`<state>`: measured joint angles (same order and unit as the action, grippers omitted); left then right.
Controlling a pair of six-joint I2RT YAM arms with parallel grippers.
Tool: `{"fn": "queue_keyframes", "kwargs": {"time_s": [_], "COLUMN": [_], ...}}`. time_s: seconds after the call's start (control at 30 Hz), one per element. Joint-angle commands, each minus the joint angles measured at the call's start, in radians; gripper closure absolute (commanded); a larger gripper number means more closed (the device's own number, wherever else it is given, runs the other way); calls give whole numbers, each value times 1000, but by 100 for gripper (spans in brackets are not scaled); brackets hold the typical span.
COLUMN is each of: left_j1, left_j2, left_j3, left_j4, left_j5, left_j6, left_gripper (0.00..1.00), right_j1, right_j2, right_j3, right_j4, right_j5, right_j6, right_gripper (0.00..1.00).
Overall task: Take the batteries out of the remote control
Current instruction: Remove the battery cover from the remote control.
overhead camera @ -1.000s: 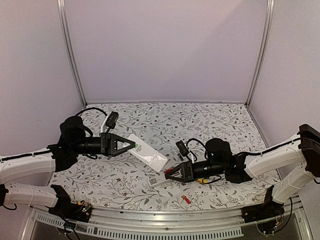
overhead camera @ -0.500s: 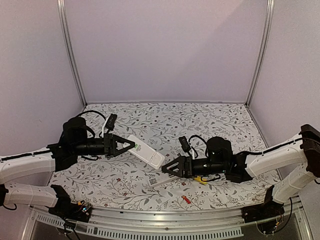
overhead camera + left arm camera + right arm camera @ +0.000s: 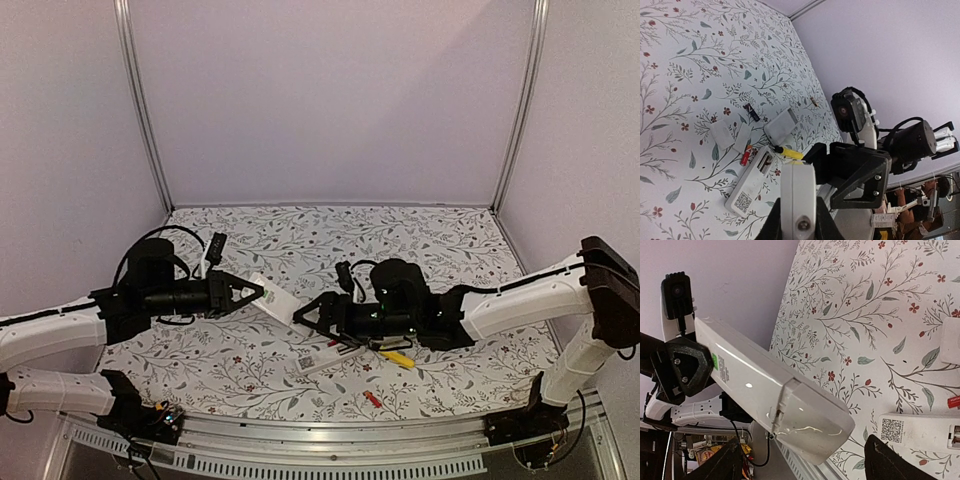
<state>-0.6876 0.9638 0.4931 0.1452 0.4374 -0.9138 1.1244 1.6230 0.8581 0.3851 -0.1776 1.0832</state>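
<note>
Clock reference: I read directions off the top camera, with 6 o'clock toward the arm bases.
Red cell (image 3: 372, 398): the nearest thing to me. It lies alone on the bench (image 3: 450, 250) close to the front rail, at 5 o'clock from the lying remote.
Lying remote (image 3: 325, 357): flat on the bench with its QR sticker up. Its 2 o'clock end shows an uncovered bay, and I cannot tell whether a cell sits inside.
Red-orange cell (image 3: 745, 155): on the bench just beside the lying remote's bay end, outside it.
Screwdriver (image 3: 395, 357): yellow handle, on the bench at 3 o'clock from the lying remote.
White panels (image 3: 721, 135): two small flat pieces side by side, near the red-orange cell.
Right hand (image 3: 300, 315): off the bench at 11 o'clock from the lying remote, fingers spread wide and holding nothing. The held remote's free end sits just before the gap, and I see no contact.
Held remote (image 3: 275, 298): white, raised off the bench and tilted, between the two hands. Its labelled back faces the right wrist camera.
Left hand (image 3: 258, 293): at 9 o'clock from the held remote, clamped on that remote's end.
Dark cell (image 3: 752, 112): on the bench past the lying remote in the left wrist view, apart from it. I cannot find it from the top camera.
White block (image 3: 781, 125): flat on the bench, just beside the dark cell.
</note>
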Motion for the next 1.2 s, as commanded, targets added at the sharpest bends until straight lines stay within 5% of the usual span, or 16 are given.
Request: {"fn": "queue_keyframes", "kwargs": {"time_s": [0.0,0.37,0.57,0.9,1.17], "left_j1": [-14,-23,-35,-50,-49], "left_j2": [-29,-48,-39,-31,-11], "left_j3": [19,9,9,33,8], "left_j4": [-15,-16,-8,-85,0], "left_j5": [-48,-69,-78,-172,-129], "left_j6": [15,17,20,40,1], "left_gripper": [100,100,100,100,100], "right_j1": [12,12,11,11,11], "right_j2": [83,160,208,262,255], "right_j3": [71,149,217,260,220], "right_j4": [-109,-243,-346,-490,-267], "right_j5": [35,87,150,244,154], "right_j6": [46,85,86,68,22], "right_gripper": [18,23,38,45,44]}}
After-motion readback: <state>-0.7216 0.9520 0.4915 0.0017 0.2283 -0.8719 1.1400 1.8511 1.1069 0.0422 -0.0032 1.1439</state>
